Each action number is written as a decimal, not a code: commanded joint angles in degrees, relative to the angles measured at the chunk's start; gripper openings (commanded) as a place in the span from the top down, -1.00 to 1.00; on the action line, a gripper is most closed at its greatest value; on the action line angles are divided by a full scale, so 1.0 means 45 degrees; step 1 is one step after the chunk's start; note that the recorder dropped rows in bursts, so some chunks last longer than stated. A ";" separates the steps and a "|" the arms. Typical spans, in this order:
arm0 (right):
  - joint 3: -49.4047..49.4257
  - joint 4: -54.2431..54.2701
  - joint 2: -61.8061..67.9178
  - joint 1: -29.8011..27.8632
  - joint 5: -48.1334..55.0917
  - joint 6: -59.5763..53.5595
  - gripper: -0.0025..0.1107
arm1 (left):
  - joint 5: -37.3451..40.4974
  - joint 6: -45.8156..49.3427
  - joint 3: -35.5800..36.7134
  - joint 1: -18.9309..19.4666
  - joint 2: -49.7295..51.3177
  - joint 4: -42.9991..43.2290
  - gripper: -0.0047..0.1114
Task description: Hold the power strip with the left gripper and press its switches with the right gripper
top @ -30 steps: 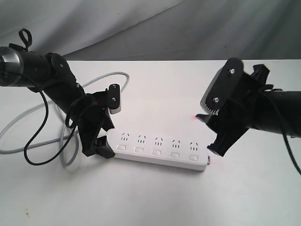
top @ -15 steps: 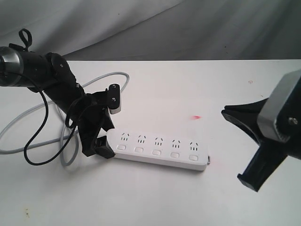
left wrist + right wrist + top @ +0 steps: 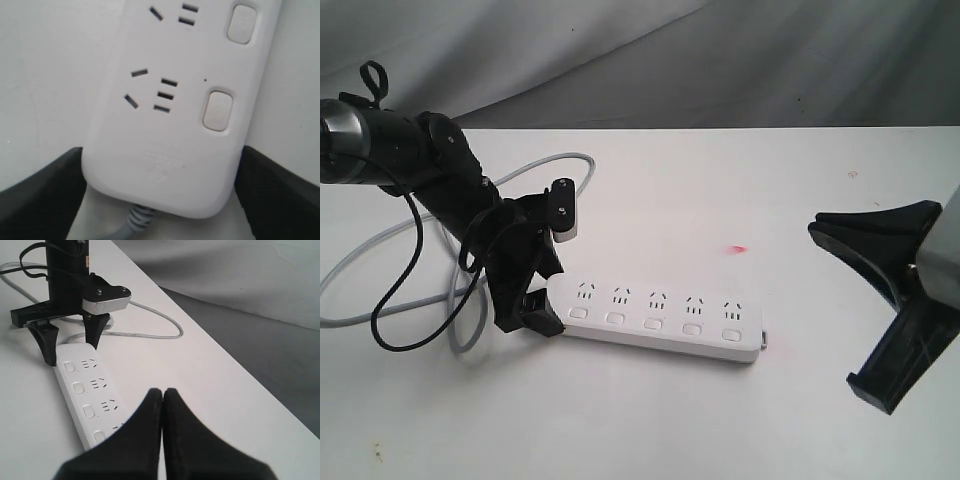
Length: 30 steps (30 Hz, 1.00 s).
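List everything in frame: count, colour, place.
power strip: 1, white, flat on the table, centre
switches: 5, white, in a row, one beside each socket
cord: 1, grey, looping away from the strip's left end
red light spot: 1, red, on the table beyond the strip
table: 1, white, under everything
backdrop: 1, grey cloth, behind the table
left hand: 1, black, clamped across the strip's cord end
right hand: 1, black, shut and empty, off the strip's right end
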 commanded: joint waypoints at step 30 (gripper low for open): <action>0.0126 0.0026 -0.6060 -0.5197 0.0153 0.1867 0.96 | -0.0019 -0.0112 -0.0017 -0.0016 0.0048 0.0021 -0.34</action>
